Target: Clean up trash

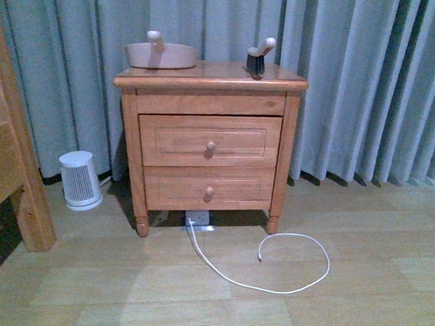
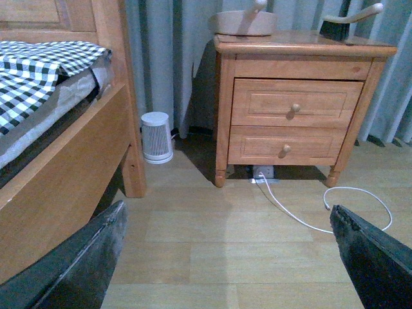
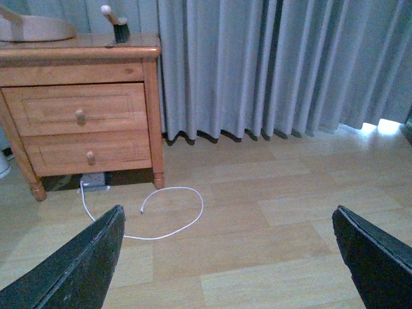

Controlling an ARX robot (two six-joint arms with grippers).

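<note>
dustpan [image 1: 161,55] left, brush [image 1: 257,60] right on nightstand [image 1: 206,103] | cable [image 1: 328,267] on floor [image 1: 390,240] before it

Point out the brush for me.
In the front view the brush stands on top of the nightstand near its right edge, to the right of the dustpan, with the curtain behind.

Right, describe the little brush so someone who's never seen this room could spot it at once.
Find the wooden two-drawer nightstand standing against the grey curtain. On its top, at the right end, sits the brush: dark bristles down, pale handle angling up. Its only neighbour up there, the dustpan at the left end, is a wide pale tray with no bristles.
</note>
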